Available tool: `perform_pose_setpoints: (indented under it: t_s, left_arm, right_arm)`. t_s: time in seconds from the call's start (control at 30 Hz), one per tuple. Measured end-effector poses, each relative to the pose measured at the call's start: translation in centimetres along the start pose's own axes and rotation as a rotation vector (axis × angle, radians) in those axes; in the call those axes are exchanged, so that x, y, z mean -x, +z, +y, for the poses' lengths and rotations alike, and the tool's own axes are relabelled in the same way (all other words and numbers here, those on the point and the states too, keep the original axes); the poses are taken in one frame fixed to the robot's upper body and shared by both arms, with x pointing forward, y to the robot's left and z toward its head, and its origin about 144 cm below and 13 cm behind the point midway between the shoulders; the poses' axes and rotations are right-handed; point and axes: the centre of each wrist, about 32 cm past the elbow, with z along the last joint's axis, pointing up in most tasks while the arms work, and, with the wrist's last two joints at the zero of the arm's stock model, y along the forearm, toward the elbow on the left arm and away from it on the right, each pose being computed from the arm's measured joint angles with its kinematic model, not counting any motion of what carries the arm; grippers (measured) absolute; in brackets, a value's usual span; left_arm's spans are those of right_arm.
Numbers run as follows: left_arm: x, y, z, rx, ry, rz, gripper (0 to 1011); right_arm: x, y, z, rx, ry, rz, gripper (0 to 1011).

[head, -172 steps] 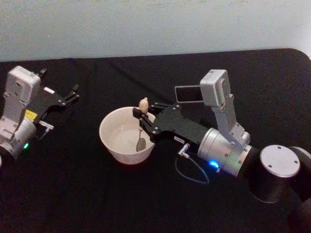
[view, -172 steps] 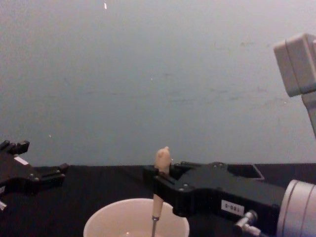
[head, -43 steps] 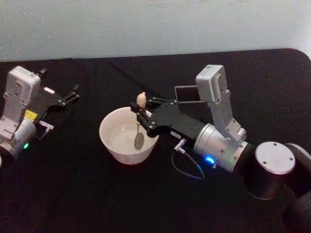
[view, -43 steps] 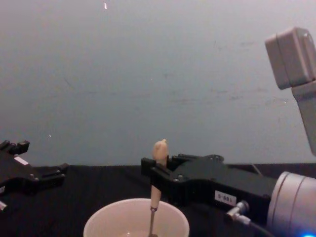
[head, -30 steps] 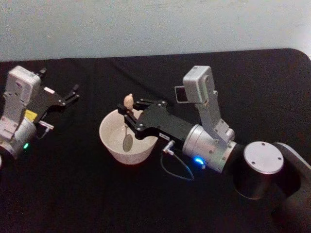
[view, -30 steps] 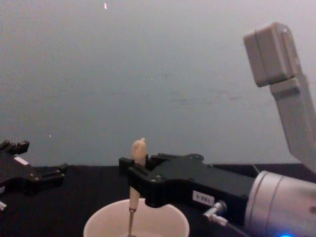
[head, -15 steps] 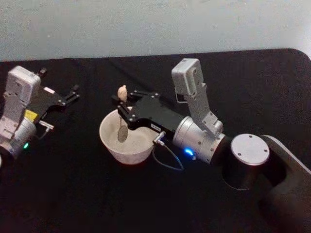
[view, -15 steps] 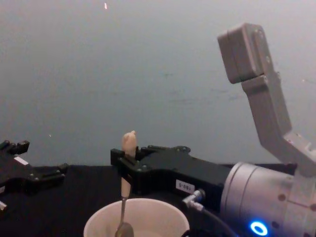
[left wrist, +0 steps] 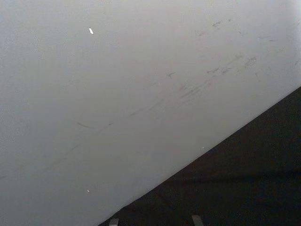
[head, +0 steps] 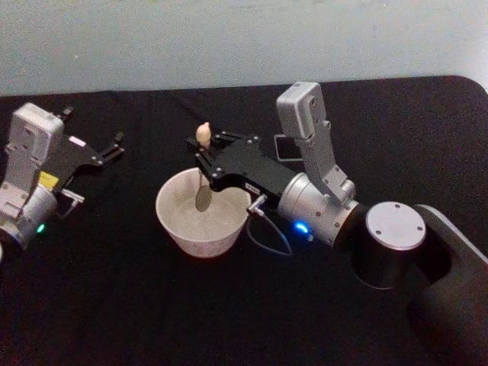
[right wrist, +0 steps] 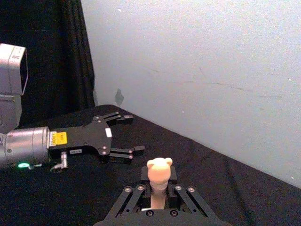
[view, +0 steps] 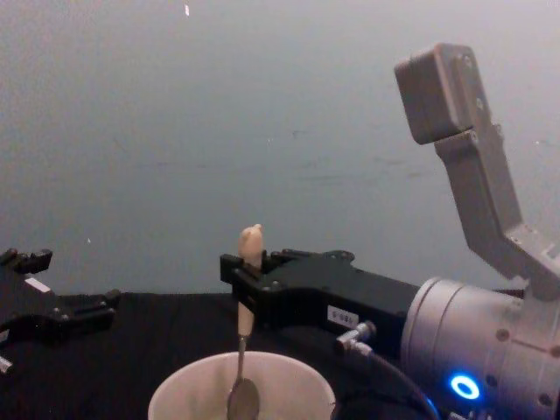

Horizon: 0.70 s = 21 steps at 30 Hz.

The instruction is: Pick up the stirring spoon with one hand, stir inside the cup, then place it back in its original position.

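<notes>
While hanging over the cup [head: 171, 223], pinches the stirring spoon [head: 202, 183] with the right gripper [head: 201, 155], clenched on the cream-peach handle just under the tiny bear head. Holds the spoon close to upright, with the bear head poking up above the fingertips and the thin stem dropping straight down beneath them. Carries the shiny dark bowl directly below the gripper, inside the ring of the cup's rim and apart from its wall. Cannot tell from the head or chest view whether touching the cup's floor or hanging just above it. Reaches in from the cup's right, with the black gripper body passing above that side of the rim.

Has what looks like the dark grey holder [head: 284, 147] behind the gripper, largely hidden by the stalk of the wrist camera [head: 299, 107] and well apart from the spoon.

Parks the left gripper [head: 117, 146] far off to the left of the right gripper, low over the black table [head: 114, 305], spread wide, gripping nothing, well apart from the cup.
</notes>
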Motion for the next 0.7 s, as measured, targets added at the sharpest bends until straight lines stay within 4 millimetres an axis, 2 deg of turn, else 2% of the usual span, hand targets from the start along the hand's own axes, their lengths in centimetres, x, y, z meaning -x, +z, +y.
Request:
perform_pose_setpoints:
  t_s: [0.43, 0.7]
  left_arm:
    - [0.0, 0.0, 0.0, 0.000, 0.000, 0.000, 1001]
    - [0.0, 0.0, 0.0, 0.000, 0.000, 0.000, 1001]
  right_arm:
    - [-0.4, 0.4, -0.8, -0.009, -0.014, 0.012, 188]
    - [-0.4, 2.3, -1.8, -0.073, -0.014, 0.022, 188]
